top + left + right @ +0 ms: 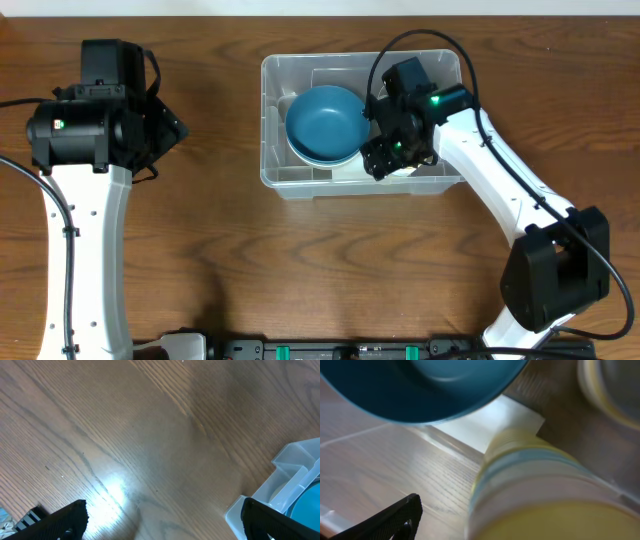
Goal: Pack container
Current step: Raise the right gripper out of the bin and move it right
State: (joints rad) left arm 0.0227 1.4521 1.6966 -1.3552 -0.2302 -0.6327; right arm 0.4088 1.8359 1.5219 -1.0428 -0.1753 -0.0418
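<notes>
Overhead: large clear plastic rectangular container [272, 150] mid-worktop [200, 260] holds round blue bowl [325, 122]. Right end effector [392, 158] sits inside by pale yellow-striped cup [540, 490], grip unclear. Left end effector [162, 510] is spread, empty. Packing looks nearly done.

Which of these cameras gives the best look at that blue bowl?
The overhead view: the blue bowl shows nearly whole, sitting inside the container. The left wrist view catches only a sliver of the bowl at its right edge. The right wrist view sees part of it, very close and cut off.
</notes>
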